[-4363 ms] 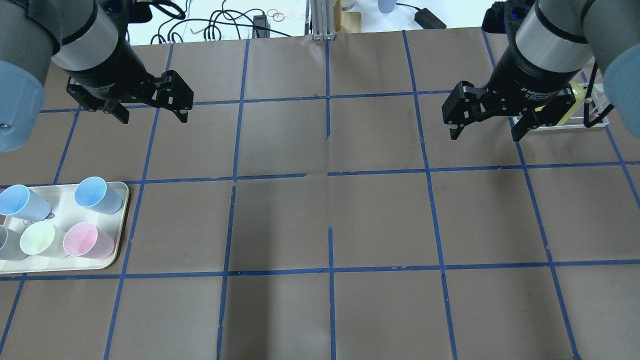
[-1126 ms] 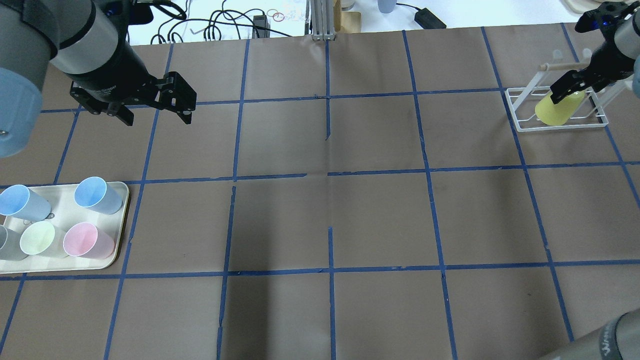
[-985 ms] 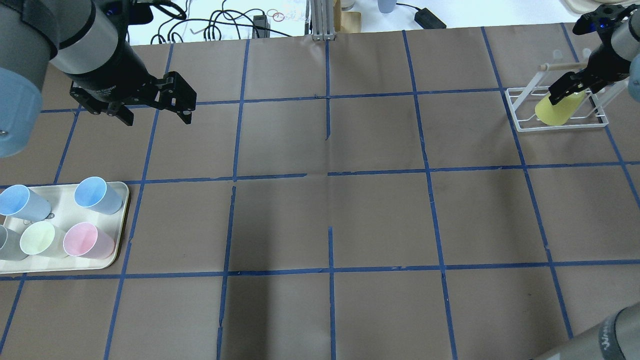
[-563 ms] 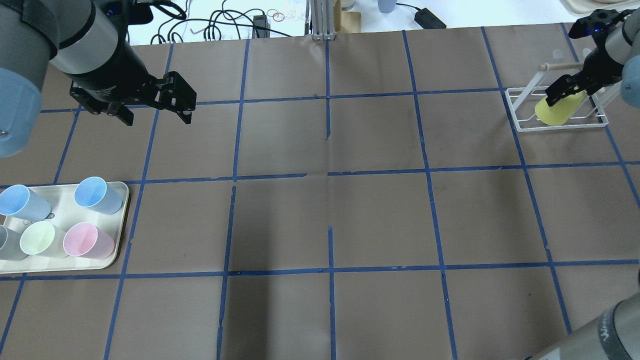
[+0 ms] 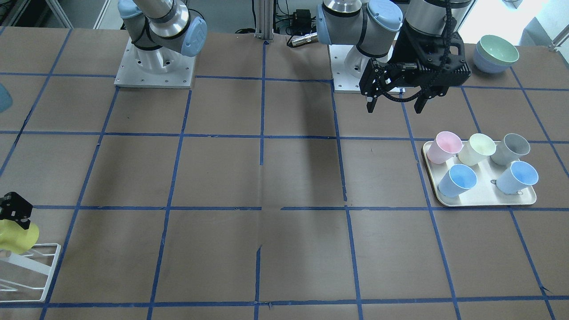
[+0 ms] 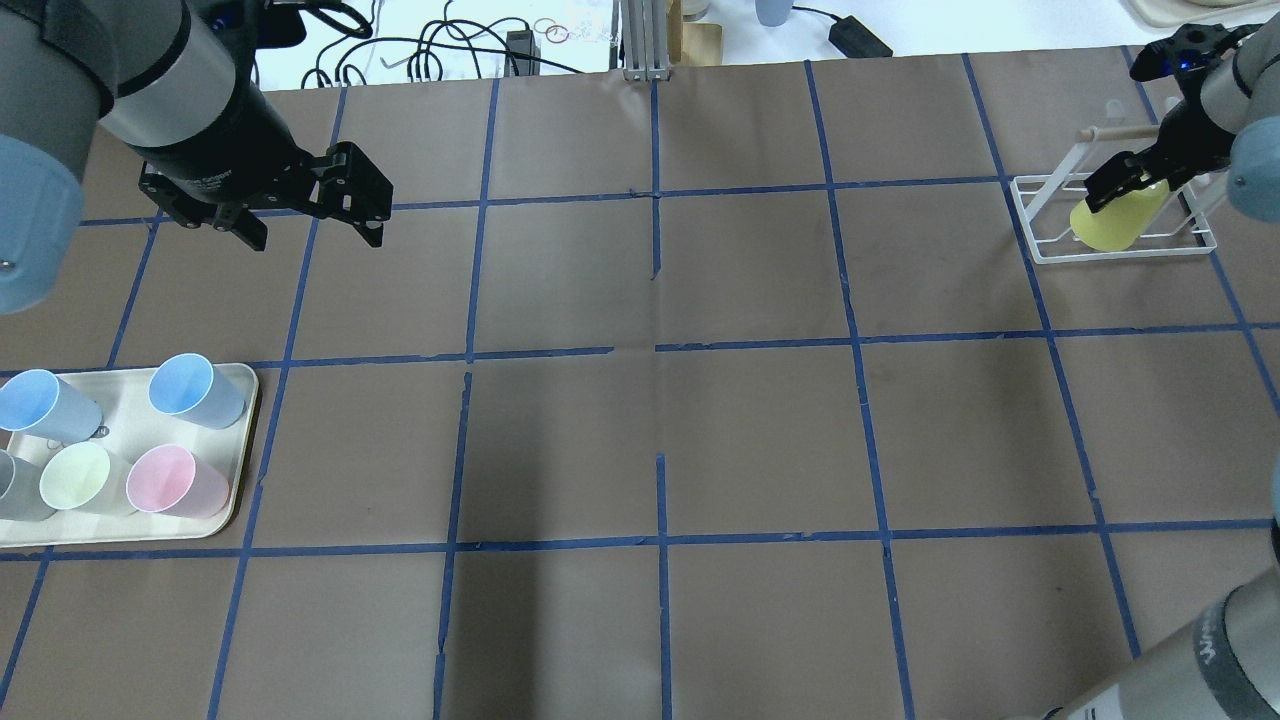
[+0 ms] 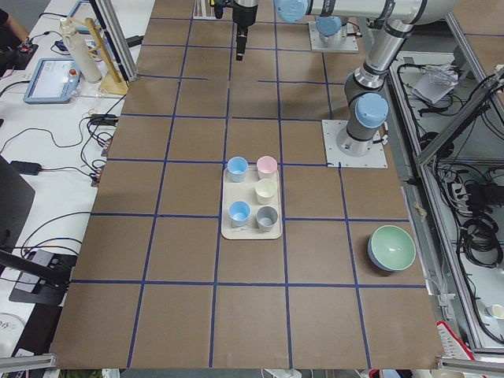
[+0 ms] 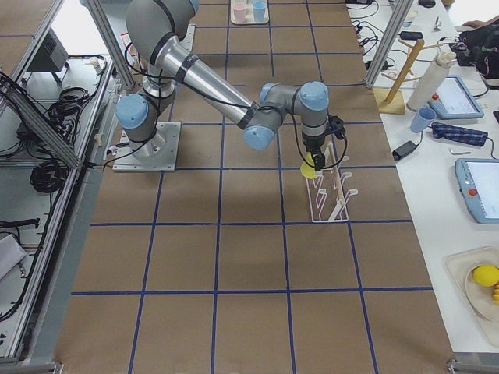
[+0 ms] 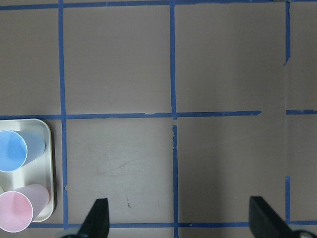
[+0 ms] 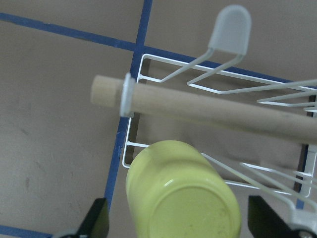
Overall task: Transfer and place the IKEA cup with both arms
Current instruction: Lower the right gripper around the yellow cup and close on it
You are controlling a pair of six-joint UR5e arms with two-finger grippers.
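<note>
The yellow IKEA cup (image 6: 1105,225) hangs upside down and tilted on a prong of the white wire rack (image 6: 1040,255) at the far right. It also shows in the front view (image 5: 15,235) and in the right wrist view (image 10: 183,193), base toward the camera. My right gripper (image 6: 1145,185) is open, with one finger (image 10: 96,220) on each side of the cup's base and a small gap on both sides. My left gripper (image 6: 312,235) is open and empty, held above the table at the far left; it also shows in the front view (image 5: 394,109).
A cream tray (image 6: 240,500) at the near left holds several pastel cups: blue, pink, pale green, grey. The rack's wooden bar (image 10: 208,111) runs just past the yellow cup. Stacked bowls (image 5: 495,51) stand by the left arm's base.
The right gripper went from above the table down to the rack and now straddles the yellow cup, edging slightly left over the last second. The left arm has barely moved.
</note>
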